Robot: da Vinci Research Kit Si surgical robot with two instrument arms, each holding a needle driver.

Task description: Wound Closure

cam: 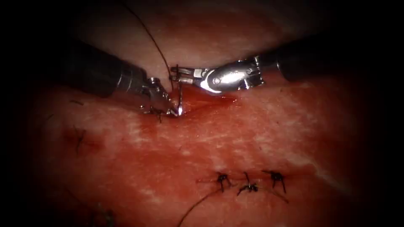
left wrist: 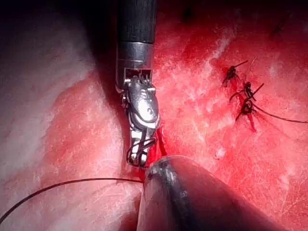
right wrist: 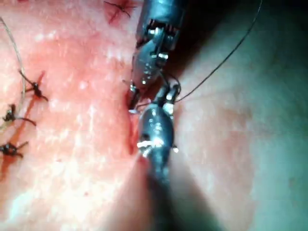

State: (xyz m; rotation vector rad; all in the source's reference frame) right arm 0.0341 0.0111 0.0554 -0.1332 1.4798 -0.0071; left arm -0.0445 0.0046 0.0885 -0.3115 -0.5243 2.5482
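Now right tool (cam: 176, 74) level, thread looped around its jaws; left tool (cam: 164, 110) angled down, clamping tissue (cam: 252, 138).

A row of three finished knots (cam: 249, 187) sits low in the endoscope view, dark and tight, each with short cut ends sticking out like whiskers. The middle knot lies a little lower than its neighbours. A loose strand (cam: 198, 204) curls away from the row, down and to the left. Well apart from them, far over on the left, lies a short dark scrap of thread (cam: 78, 141). Higher up, a small pool of red fluid (cam: 219, 99) glistens wetly.
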